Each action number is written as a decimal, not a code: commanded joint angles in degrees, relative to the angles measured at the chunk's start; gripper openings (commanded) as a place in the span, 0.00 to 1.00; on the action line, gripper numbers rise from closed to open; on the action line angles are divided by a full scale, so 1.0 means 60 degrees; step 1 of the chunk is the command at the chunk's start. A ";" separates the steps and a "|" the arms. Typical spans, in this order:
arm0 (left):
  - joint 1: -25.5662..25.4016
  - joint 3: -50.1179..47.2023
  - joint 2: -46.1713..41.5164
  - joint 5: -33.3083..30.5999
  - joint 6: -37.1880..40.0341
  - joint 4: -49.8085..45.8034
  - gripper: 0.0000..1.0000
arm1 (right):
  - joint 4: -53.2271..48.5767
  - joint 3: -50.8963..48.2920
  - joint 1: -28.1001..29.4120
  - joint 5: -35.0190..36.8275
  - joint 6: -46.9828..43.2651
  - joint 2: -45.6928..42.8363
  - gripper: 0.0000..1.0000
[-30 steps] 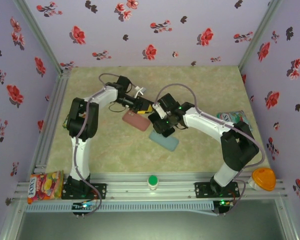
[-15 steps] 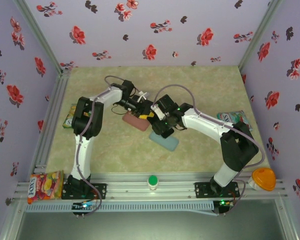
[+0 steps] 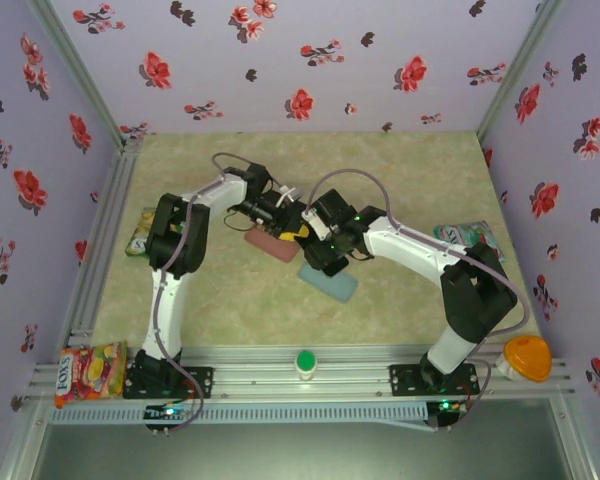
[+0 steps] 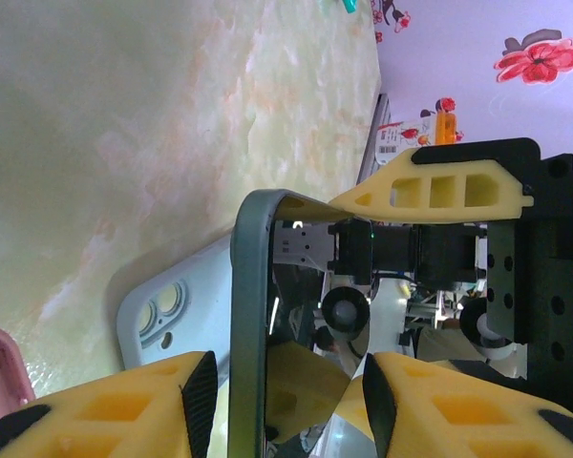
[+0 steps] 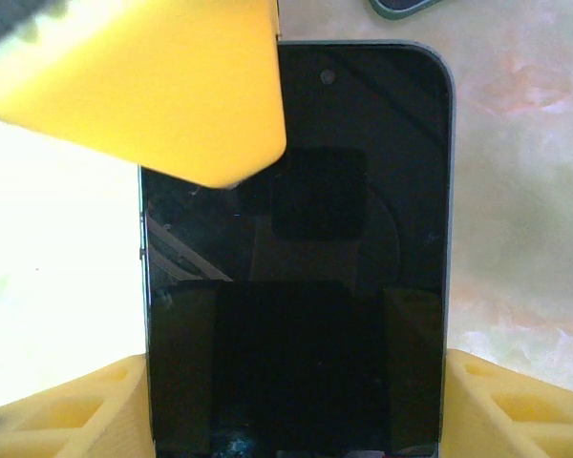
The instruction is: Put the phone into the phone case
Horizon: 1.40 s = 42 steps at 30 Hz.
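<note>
My right gripper point(image 5: 296, 405) is shut on the dark phone point(image 5: 296, 239), clamping it across its width with the screen facing the wrist camera. In the top view this gripper point(image 3: 318, 240) hangs over the table's middle. My left gripper point(image 3: 286, 214) meets it from the left. Its jaws straddle the phone's thin edge point(image 4: 248, 315), and a gap still shows on both sides, so the left gripper point(image 4: 286, 401) is open. One of its fingers point(image 5: 162, 86) overlaps the phone's top corner. A light blue phone case point(image 3: 328, 283) lies flat below, its camera cut-outs point(image 4: 162, 315) showing.
A pink case point(image 3: 271, 242) lies just left of the blue one. Snack packets sit at the left edge point(image 3: 136, 238), at the front left rail point(image 3: 90, 368) and at the right point(image 3: 466, 234). An orange object point(image 3: 527, 357) and a green button point(image 3: 305, 361) are on the front rail.
My left arm has shifted slightly, and its jaws have narrowed around the phone's end. The right arm and phone have stayed in place.
</note>
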 commanded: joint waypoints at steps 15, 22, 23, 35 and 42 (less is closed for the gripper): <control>-0.0165 0.0394 0.0328 0.0382 0.0400 -0.0448 0.39 | -0.0064 0.0291 0.0095 0.0080 -0.0120 -0.0303 0.60; -0.0172 0.0414 0.0319 0.0412 0.0445 -0.0486 0.34 | -0.0049 0.0292 0.0086 0.0087 -0.0120 -0.0385 0.60; -0.0177 0.0409 0.0340 0.0409 0.0445 -0.0488 0.33 | -0.0044 0.0299 0.0089 0.0077 -0.0122 -0.0394 0.59; -0.0182 0.0460 0.0333 0.0512 0.0503 -0.0518 0.21 | -0.0035 0.0293 0.0095 0.0066 -0.0119 -0.0475 0.59; -0.0190 0.0454 0.0261 0.0784 0.0649 -0.0514 0.00 | -0.0020 0.0228 0.0098 0.0166 -0.0134 -0.0416 0.58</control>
